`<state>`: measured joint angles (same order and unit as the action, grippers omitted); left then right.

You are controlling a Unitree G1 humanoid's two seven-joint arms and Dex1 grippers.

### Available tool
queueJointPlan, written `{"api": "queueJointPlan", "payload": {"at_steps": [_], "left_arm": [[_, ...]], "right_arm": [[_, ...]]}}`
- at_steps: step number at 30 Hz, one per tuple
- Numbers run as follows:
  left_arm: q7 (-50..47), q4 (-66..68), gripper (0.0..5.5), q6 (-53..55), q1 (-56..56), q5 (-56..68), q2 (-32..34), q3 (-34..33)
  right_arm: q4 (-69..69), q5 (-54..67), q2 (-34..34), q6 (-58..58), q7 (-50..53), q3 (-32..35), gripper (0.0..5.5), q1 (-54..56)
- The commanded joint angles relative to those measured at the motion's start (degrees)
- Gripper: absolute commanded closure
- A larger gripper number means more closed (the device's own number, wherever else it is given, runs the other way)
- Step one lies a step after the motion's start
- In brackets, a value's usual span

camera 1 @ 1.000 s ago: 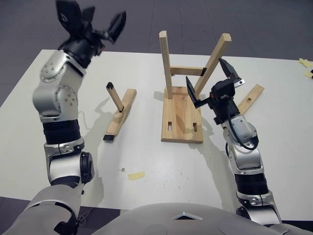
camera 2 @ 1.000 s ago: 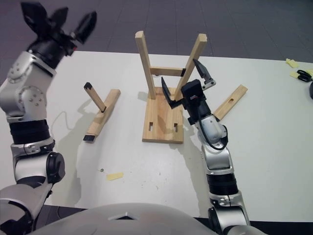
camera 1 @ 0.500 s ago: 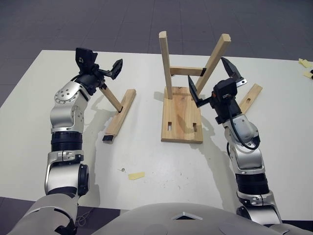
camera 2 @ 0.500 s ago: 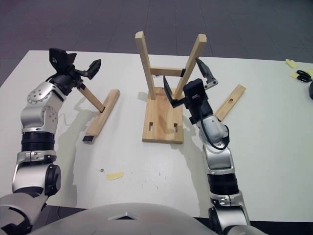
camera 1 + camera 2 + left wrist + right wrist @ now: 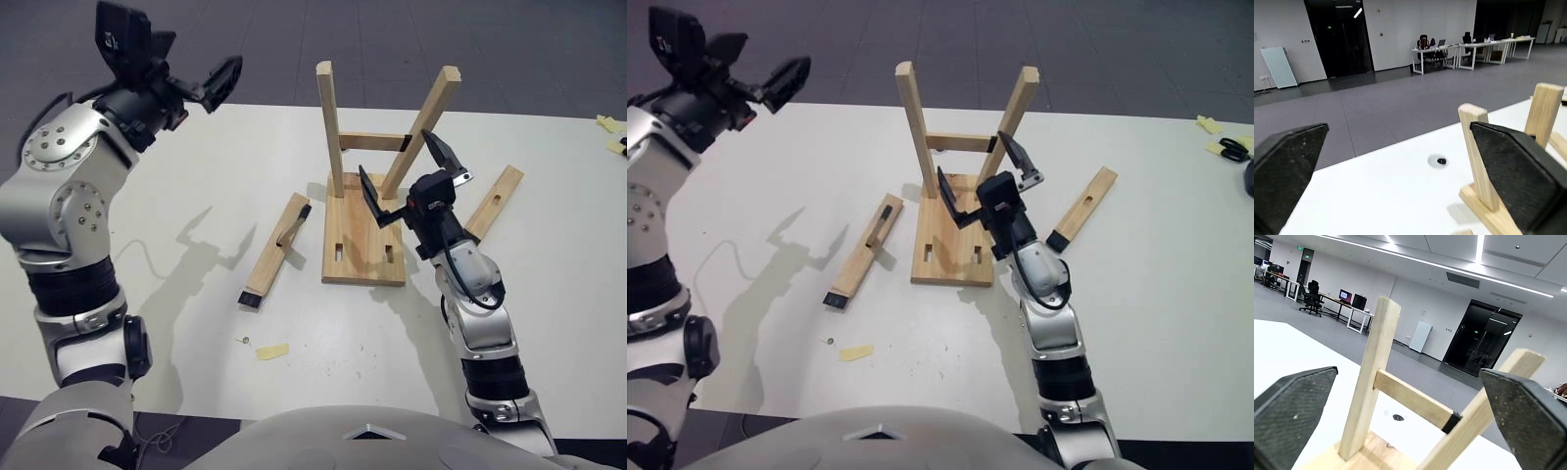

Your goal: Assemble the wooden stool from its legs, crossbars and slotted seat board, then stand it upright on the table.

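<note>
Seat board (image 5: 364, 235) is lying flat near the middle of the table (image 5: 167, 304), well in from every edge. 2 legs are standing up out of its far end, the left standing leg (image 5: 330, 127) near upright and the right standing leg (image 5: 423, 127) leaning outward. 1 crossbar (image 5: 372, 142) is joining them. 2 slots (image 5: 339, 253) at the near end are showing open.

Right gripper (image 5: 407, 178) is hovering just in front of the right standing leg, fingers wide apart and gripping nothing. It is covering that leg's foot, so the joint there is hard to make out.

2 more legs are lying loose:
- The loose leg (image 5: 266, 269) is lying left of the board. A short dark-tipped piece is sticking up from it.
- The second loose leg (image 5: 500, 196) is lying right of the board, its near end showing just right of the right gripper.

Left gripper (image 5: 181, 83) is hanging high above the table's far left, fingers spread and empty.

Wide bare tabletop is lying to the left and front. 1 tape scrap (image 5: 272, 351) is lying near the front edge.
</note>
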<state>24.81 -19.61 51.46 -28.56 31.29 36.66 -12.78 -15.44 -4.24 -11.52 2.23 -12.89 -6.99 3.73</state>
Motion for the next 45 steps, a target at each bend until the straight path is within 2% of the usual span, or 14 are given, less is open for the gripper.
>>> {"api": "queueJointPlan", "payload": {"at_steps": [1,7,11,14,22,26,39,42,45], "left_arm": [[6.71,-10.44,0.11,8.13,16.36,4.36,6.98,1.96],[11.97,-19.79,0.11,14.05,26.85,10.71,12.2,0.3],[12.95,-21.31,0.11,11.05,29.46,6.98,15.56,5.94],[12.75,-19.79,0.11,5.02,30.06,-0.16,17.53,12.61],[13.13,-11.02,0.11,-3.24,29.85,-11.05,15.88,23.83],[14.25,-6.41,0.65,-5.73,29.76,-13.72,15.01,26.38],[23.87,7.25,2.77,-18.45,23.88,-23.64,20.48,29.33],[26.36,9.52,3.3,-20.2,20.78,-24.95,19.44,30.45],[27.92,10.62,3.46,-19.96,17.81,-25.2,17.21,31.06]], "right_arm": [[-2.06,-0.62,0.16,-1.05,0.64,0.03,0.1,-2.01],[-3.99,-1.05,0.21,-1.64,1.33,0.61,0.1,-4.56],[-4.8,-1.3,0.44,-2.33,1.86,0.43,0.1,-4.97],[-5.23,-1.37,0.56,-2.69,2.23,0.41,0.1,-5.22],[-6.13,-1.85,0.95,-3.25,2.56,-0.48,0.1,-5.99],[-6.54,-2.14,1.53,-3.51,3.07,-0.95,0.1,-6.42],[-10.76,-4.94,4.84,-5.09,7.05,-2.64,0.1,-11.93],[-11.04,-5.39,5.26,-5.19,7.67,-2.97,0.1,-12.89],[-10.98,-5.68,5.46,-5.28,7.76,-3.05,0.1,-12.86]]}}
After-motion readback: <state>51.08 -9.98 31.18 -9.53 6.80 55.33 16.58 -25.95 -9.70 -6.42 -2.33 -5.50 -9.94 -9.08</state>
